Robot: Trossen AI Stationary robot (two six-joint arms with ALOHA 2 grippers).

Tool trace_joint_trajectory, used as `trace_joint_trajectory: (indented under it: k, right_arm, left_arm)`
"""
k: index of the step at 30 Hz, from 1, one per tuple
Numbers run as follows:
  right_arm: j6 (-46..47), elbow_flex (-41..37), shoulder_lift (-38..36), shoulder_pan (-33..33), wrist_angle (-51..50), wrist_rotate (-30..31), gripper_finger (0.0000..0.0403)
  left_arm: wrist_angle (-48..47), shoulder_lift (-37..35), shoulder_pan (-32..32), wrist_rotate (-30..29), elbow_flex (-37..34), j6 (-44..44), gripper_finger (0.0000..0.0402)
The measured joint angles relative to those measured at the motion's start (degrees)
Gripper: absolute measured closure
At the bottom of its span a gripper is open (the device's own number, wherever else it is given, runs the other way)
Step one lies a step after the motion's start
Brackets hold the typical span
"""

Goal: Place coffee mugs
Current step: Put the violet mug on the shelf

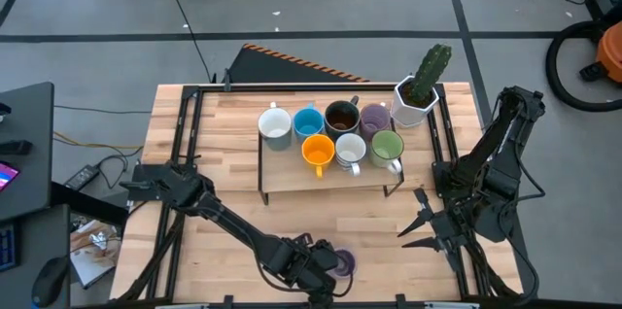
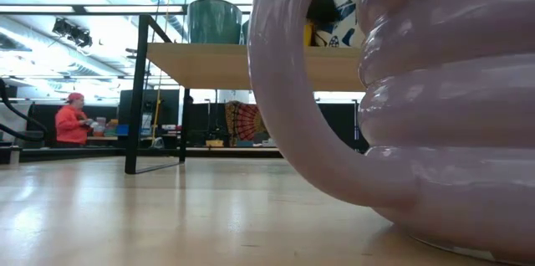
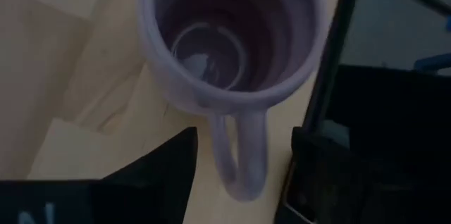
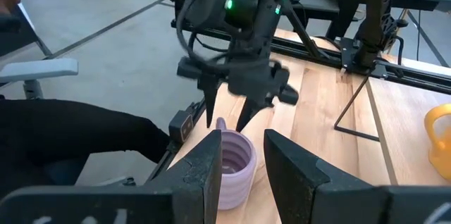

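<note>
A ribbed purple mug stands upright on the table near its near edge, and fills the low view. My left gripper hangs open above it, fingers pointing down, one on each side of the mug's handle without touching; the right wrist view shows this. My right gripper waits only partly open, to the right of the mug. Seven mugs stand on the wooden shelf: white, blue, dark brown, purple, orange, white/grey and green.
A white hexagonal pot with a cactus stands at the table's far right, beside the shelf. The shelf's thin black legs stand on the table. The arms' black frames run along both sides. A person in red is far behind.
</note>
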Motion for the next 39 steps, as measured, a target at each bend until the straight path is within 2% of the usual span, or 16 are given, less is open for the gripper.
trace_joint_trajectory:
  k: [9,21,28,34,39]
  right_arm:
    - [0.0,0.0,0.0,0.0,0.33,0.0,0.029]
    - [0.0,0.0,0.0,0.0,0.15,-0.02,0.029]
    - [0.0,0.0,0.0,0.0,-0.04,-0.02,0.029]
    - [0.02,0.0,0.0,0.0,-0.07,-0.02,0.029]
    - [0.02,0.0,0.0,0.0,-0.09,-0.04,0.029]
  left_arm:
    - [-0.62,0.9,0.48,-0.96,0.0,-0.44,0.0204]
    - [-1.12,0.9,0.88,0.13,0.0,-0.41,0.0338]
    - [-2.61,0.81,0.94,0.5,0.11,-0.43,0.034]
    - [-9.92,0.42,0.94,0.18,3.04,-0.42,0.034]
    - [-14.55,-3.0,0.68,-2.07,3.63,-2.06,0.034]
